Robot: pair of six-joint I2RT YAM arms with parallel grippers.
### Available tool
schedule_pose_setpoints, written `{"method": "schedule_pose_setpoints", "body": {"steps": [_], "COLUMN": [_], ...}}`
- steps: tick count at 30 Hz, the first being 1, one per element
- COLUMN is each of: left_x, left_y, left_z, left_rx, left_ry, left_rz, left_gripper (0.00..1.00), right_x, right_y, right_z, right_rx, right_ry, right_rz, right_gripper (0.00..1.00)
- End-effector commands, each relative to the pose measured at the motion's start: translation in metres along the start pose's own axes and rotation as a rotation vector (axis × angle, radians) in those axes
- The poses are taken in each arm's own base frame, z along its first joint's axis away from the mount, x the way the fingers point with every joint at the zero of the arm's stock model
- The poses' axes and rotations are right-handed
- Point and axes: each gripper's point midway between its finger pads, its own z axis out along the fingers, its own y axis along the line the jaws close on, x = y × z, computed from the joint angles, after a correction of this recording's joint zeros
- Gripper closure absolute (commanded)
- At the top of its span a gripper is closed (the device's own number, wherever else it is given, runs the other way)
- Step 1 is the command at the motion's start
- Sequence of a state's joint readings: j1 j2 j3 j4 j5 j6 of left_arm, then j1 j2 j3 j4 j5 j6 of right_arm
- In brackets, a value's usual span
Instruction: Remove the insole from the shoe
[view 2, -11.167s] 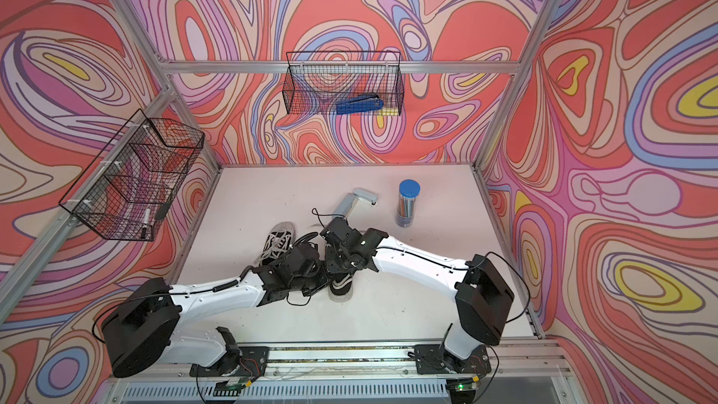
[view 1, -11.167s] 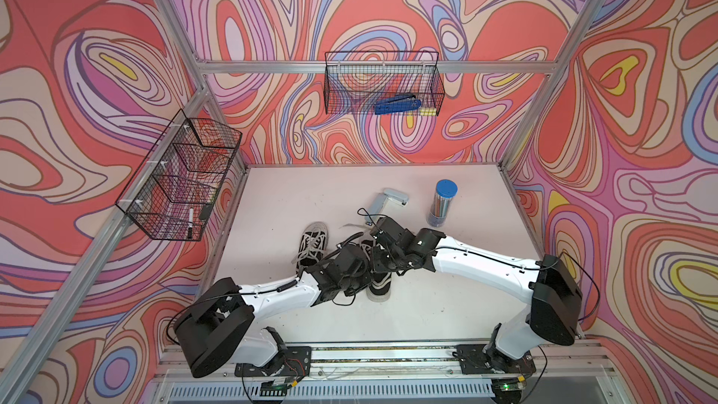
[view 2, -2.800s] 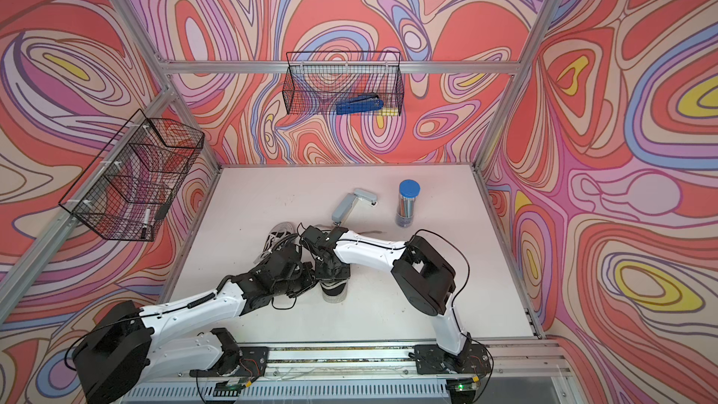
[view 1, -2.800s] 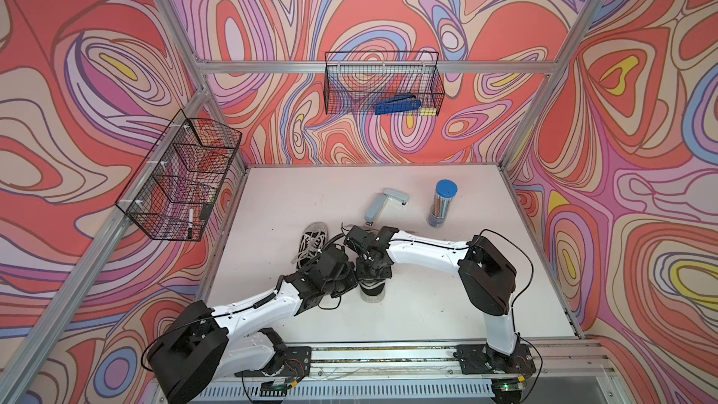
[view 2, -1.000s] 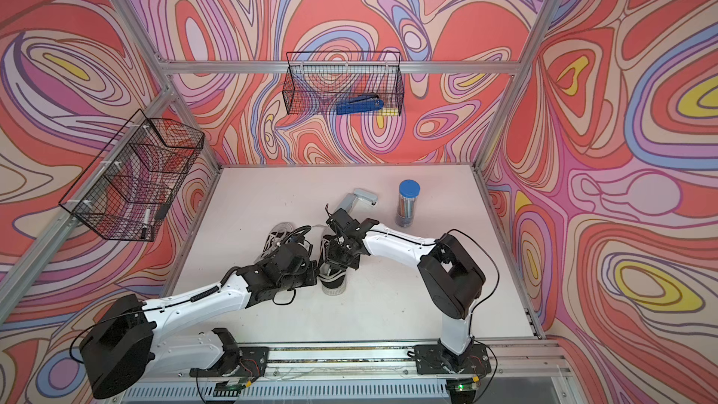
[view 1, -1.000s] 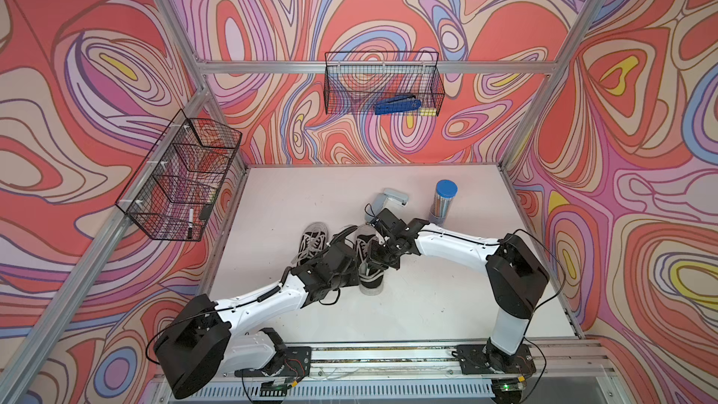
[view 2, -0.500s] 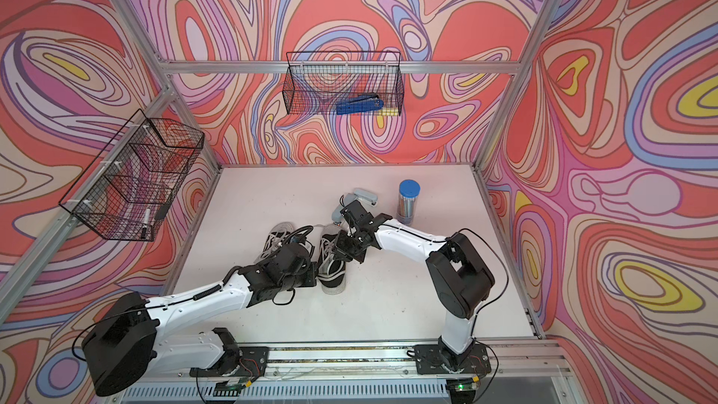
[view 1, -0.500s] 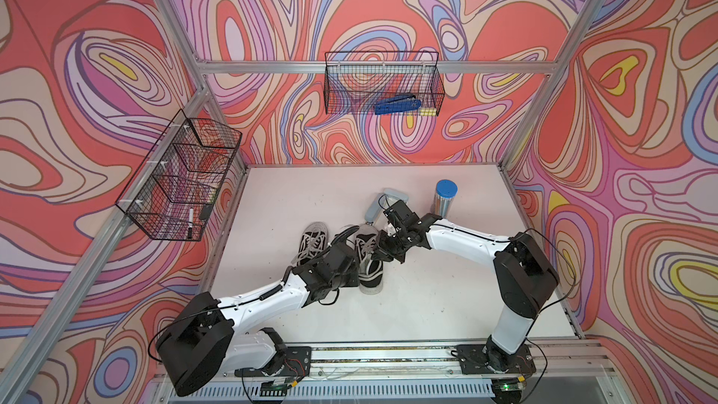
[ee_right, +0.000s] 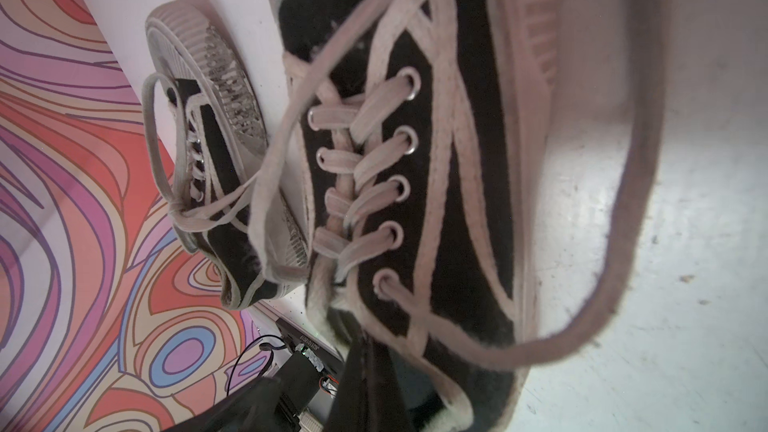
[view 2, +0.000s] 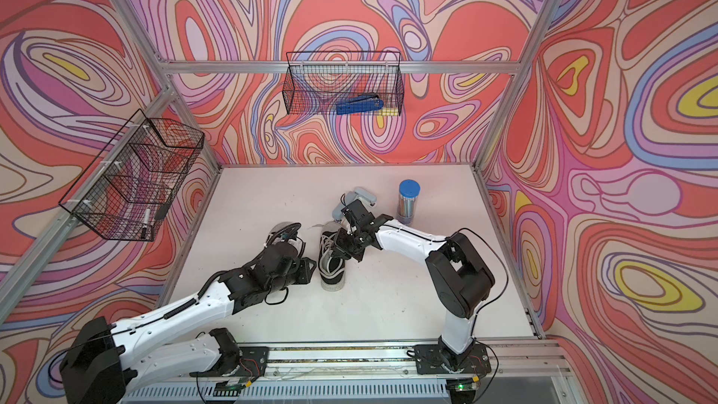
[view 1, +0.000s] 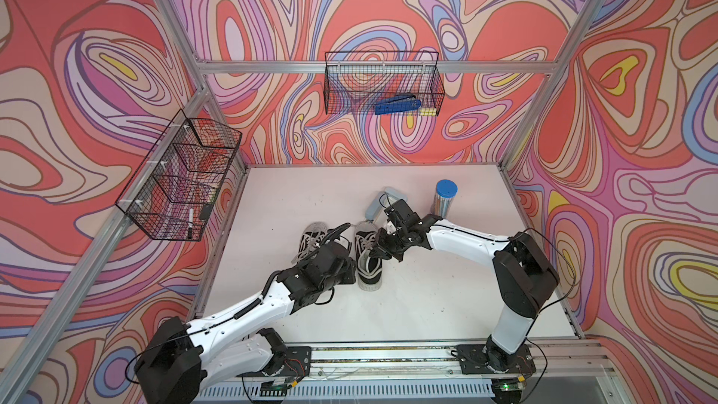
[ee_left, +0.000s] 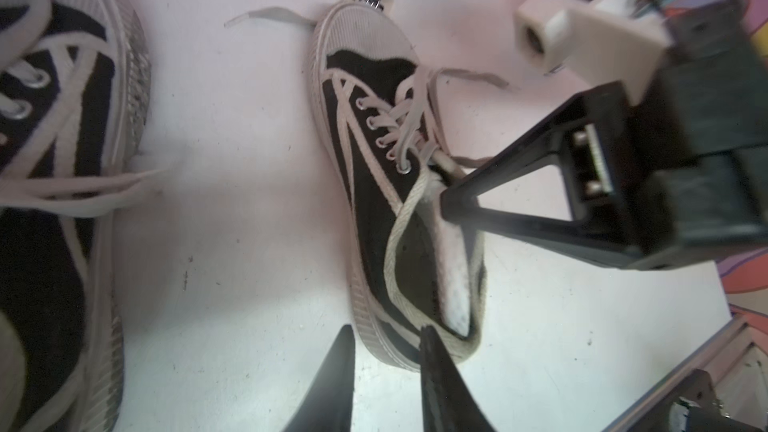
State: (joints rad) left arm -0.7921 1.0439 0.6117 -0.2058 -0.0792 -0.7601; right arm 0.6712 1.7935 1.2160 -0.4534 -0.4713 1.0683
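Shoe (view 1: 368, 270) shows black canvas, white trim; print on rail sticker (ee_right: 309, 352) unreadable.

The left arm (view 1: 248, 308) is reaching low and forward, the left gripper (ee_left: 385, 332) showing parted jaws; the right arm (view 1: 462, 240) is angling inward, the right gripper (ee_left: 448, 198) pointing down, jaws closed.

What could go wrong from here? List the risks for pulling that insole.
1. The left pincer stands open at the heel of the sneaker, so nothing clamps it. The sneaker may lift with the insole.
2. A loose lace loops by the shut right pincer and could snag.
3. If dragged, it may bump the second sneaker beside it.
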Motion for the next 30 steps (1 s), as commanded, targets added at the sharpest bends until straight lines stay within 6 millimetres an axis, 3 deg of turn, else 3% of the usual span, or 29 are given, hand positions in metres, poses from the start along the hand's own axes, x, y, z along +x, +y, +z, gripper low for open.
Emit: {"method": "schedule_pose_setpoints", "body": {"steps": [1,4,13,30], "left_x": [-0.015,-0.012,-0.002,0.023], "left_y": [-0.017,-0.032,-0.053,-0.029], "left_z": [-0.012,-0.008,0.017,0.050], "left_rx": [0.064,0.131,0.197,0.069], "left_ry": [-0.036,-0.003,0.096,0.220], "left_rz": [-0.013,-0.019,-0.086,-0.113], "left_gripper": [0.62,0.60,0.59,0.61], "right_x": [-0.016,-0.016,-0.013,-0.008], "right_y": [-0.012,-0.011,-0.009,-0.004], "right_z": [0.004,0.005,0.005,0.006], "right_rx": [0.025,0.021,0.015,-0.004], "right_ry": [-0.057,-0.057,-0.052,-0.045], "right_rz": [0.022,0.020,0.018,0.015], "right_gripper": [1.00,1.00,1.00,1.00]}}
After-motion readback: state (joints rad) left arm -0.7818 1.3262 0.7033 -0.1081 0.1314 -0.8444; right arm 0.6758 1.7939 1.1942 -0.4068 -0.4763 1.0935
